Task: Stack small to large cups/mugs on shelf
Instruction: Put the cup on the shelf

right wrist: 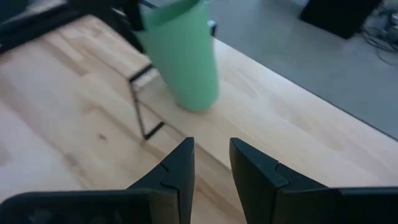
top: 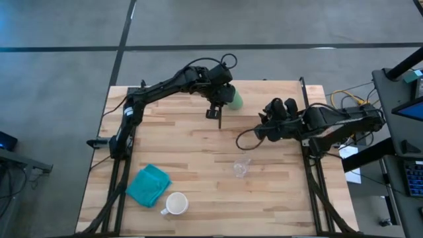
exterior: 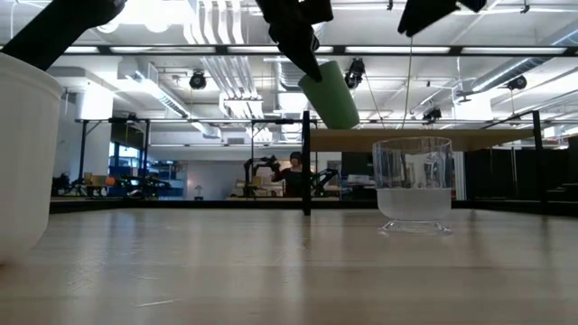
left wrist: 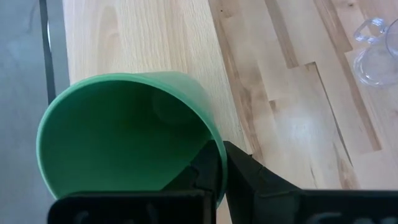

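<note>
My left gripper (top: 223, 92) is shut on the green tumbler (top: 235, 100), which hangs tilted just above the left end of the shelf (top: 258, 92). The tumbler also shows in the low view (exterior: 330, 95) and the right wrist view (right wrist: 181, 56). The shelf is a pale board (exterior: 433, 140) on a black frame. My right gripper (right wrist: 211, 163) is slightly open and empty, over the shelf to the tumbler's right. The clear cup (top: 242, 166) stands on its base on the table's near middle. The white mug (top: 176, 204) stands near the front edge. My left gripper pinches the tumbler's rim wall (left wrist: 216, 158), one finger (left wrist: 202, 171) inside the cup and one (left wrist: 252, 177) outside. The fingers come from above, slanting down. The tumbler is lifted clear, tilted, its base lower and toward the table's right.
A folded teal cloth (top: 148, 185) lies at the front left beside the mug. A black shelf leg (exterior: 306, 162) stands under the tumbler. A cable (top: 246, 137) loops in the air by my right arm. Bare wood lies in the table's middle and left.
</note>
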Available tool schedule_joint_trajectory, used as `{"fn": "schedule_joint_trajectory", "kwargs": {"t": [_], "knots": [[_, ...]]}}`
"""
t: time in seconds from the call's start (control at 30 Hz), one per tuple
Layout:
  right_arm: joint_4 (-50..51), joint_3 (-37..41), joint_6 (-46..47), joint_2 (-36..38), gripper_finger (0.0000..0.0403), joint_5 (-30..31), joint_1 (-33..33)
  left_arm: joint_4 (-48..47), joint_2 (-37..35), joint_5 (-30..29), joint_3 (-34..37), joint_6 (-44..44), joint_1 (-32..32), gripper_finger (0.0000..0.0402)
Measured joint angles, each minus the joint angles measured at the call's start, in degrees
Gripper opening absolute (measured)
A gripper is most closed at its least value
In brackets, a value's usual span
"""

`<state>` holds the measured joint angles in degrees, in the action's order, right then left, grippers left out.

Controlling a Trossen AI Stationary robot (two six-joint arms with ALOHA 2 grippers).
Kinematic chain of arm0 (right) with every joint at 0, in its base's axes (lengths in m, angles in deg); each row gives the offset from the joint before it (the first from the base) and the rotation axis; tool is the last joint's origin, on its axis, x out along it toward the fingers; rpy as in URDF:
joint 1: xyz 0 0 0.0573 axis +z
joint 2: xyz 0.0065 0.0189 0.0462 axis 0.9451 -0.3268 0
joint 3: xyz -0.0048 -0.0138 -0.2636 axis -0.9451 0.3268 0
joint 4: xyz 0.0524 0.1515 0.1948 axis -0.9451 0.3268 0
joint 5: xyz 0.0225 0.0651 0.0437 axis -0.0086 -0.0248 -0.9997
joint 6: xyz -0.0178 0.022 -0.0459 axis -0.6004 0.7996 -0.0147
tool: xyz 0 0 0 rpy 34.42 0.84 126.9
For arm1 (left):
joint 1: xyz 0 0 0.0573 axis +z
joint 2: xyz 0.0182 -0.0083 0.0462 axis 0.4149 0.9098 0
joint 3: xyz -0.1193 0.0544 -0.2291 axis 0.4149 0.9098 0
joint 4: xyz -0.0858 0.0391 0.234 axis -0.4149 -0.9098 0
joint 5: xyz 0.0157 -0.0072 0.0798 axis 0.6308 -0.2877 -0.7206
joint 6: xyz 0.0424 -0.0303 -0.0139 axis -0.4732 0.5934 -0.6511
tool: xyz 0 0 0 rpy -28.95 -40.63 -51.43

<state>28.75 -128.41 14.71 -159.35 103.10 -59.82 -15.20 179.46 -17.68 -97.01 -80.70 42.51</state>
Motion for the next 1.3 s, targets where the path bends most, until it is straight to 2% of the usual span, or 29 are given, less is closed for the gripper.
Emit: {"fn": "schedule_joint_trajectory", "kwargs": {"t": [0.2, 0.5, 0.8, 0.9, 1.07, 1.3], "knots": [[-4.5, 5.0, 0.4, 0.0, 0.0096, -0.1, -4.0, 0.0, -0.2, -0.2, 0.0, 0.0, 0.0, 0.0], [-25.9, 13.6, -9.2, 0.1, 0.0096, -2.3, -11.1, 0.0, -0.2, -1.3, 0.0, 0.1, 0.0, 0.0], [-26.5, 18.5, -9.2, 1.1, 0.0096, -2.5, -15.8, 0.0, -0.3, -3.0, 0.0, 1.6, 0.0, 0.0], [-30.0, 20.0, -9.5, 2.5, 0.0096, -4.3, -16.5, 0.0, -0.3, -3.0, 0.0, 3.0, 0.0, 0.0001], [-34.6, 20.7, -12.2, 6.1, 0.0096, -6.5, -16.5, 0.1, -0.4, -2.9, 0.0, 6.1, 0.0, 0.0027], [-39.3, 20.7, -17.4, 12.6, 0.0096, -6.7, -16.5, 1.1, -0.4, -2.9, 0.1, 6.1, -0.1, 0.0074]]}}
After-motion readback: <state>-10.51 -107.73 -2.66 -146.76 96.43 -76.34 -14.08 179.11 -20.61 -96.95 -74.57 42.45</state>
